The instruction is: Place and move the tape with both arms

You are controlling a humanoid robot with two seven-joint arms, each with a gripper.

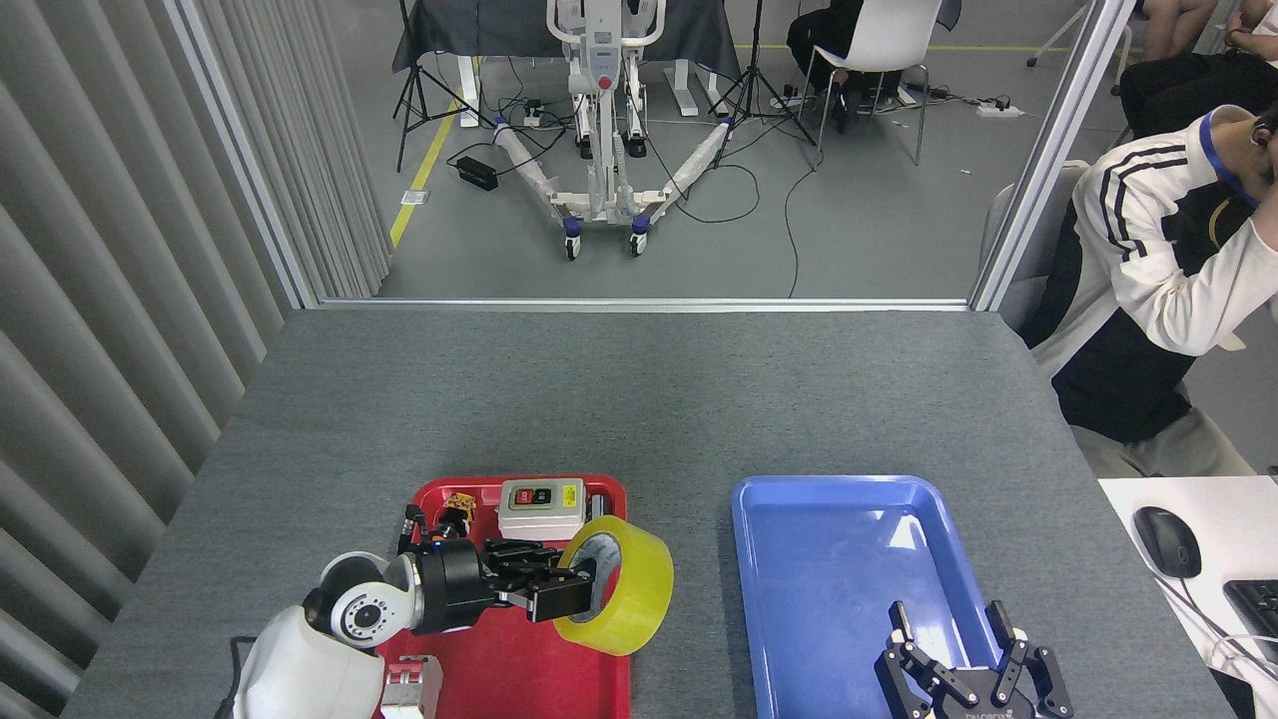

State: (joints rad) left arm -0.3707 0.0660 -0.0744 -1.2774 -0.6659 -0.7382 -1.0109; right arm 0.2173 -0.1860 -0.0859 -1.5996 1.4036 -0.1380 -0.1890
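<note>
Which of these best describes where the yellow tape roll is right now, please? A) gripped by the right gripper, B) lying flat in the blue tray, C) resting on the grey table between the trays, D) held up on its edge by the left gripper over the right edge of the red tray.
D: the left gripper clamps the tape, tilted on edge over the red tray; the blue tray is empty.

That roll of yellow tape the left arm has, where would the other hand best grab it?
The tape stands on edge above the red tray, with the left gripper shut on the rim facing that arm, one finger through the hole. The right gripper, open over the blue tray, would probably best come from the right and pinch the free yellow rim, keeping away from those fingers.
</note>
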